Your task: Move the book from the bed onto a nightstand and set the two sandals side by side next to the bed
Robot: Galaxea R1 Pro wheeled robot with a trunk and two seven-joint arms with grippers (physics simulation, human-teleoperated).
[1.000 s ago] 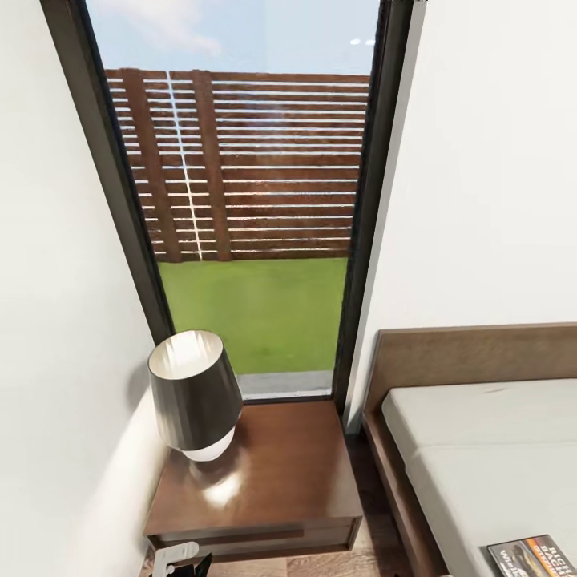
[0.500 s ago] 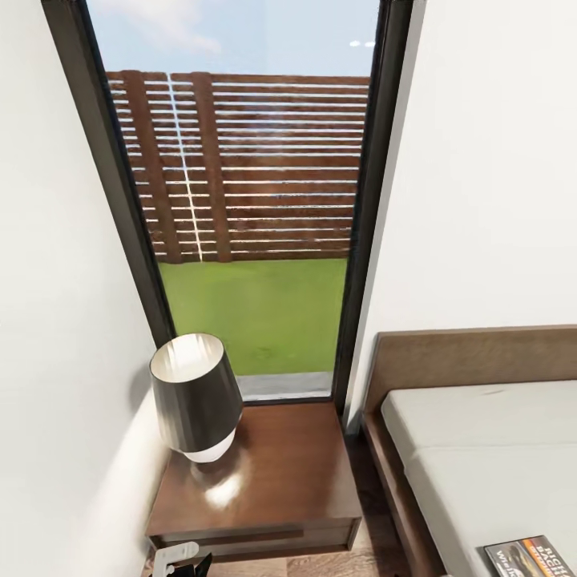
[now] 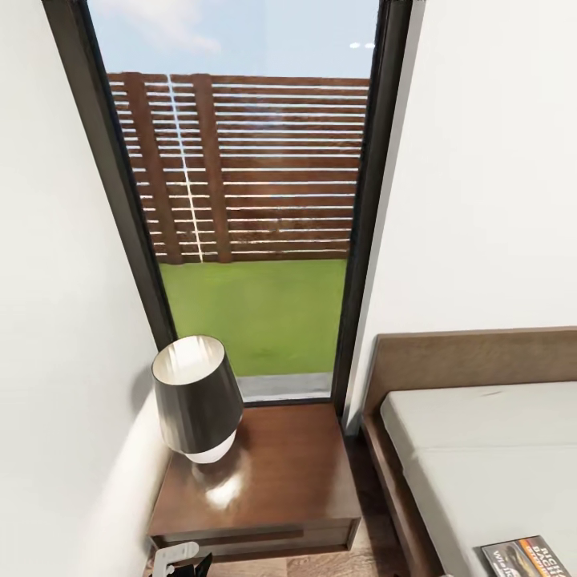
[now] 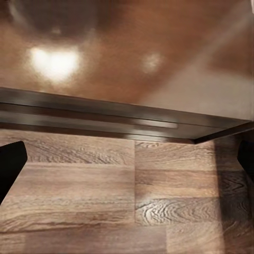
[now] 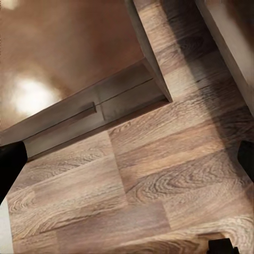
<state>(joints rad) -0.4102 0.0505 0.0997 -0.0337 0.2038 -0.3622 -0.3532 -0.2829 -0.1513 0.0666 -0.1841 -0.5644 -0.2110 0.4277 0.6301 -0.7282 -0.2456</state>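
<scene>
The book [image 3: 525, 558], dark-covered with an orange band and white lettering, lies on the off-white mattress of the bed [image 3: 481, 457] at the lower right of the head view, partly cut off by the frame. The glossy reddish-brown nightstand [image 3: 276, 473] stands left of the bed, under the window. Its top and front edge [image 4: 121, 114] appear in the left wrist view, with my left gripper [image 4: 127, 161] open over the floor in front of it. My right gripper [image 5: 127, 161] is open above the floor near the nightstand's corner [image 5: 153, 79]. The two sandals are out of view.
A black-shaded lamp [image 3: 196, 397] takes up the nightstand's left half. A tall window [image 3: 248, 224] rises behind it, with white walls on both sides. The bed's dark frame [image 5: 227, 37] runs close to the nightstand, leaving a narrow floor strip [image 3: 365, 553]. Part of my left arm [image 3: 180, 558] is below.
The whole head view has shifted slightly, so the camera moved a little. Lamp, nightstand and book keep their places relative to each other.
</scene>
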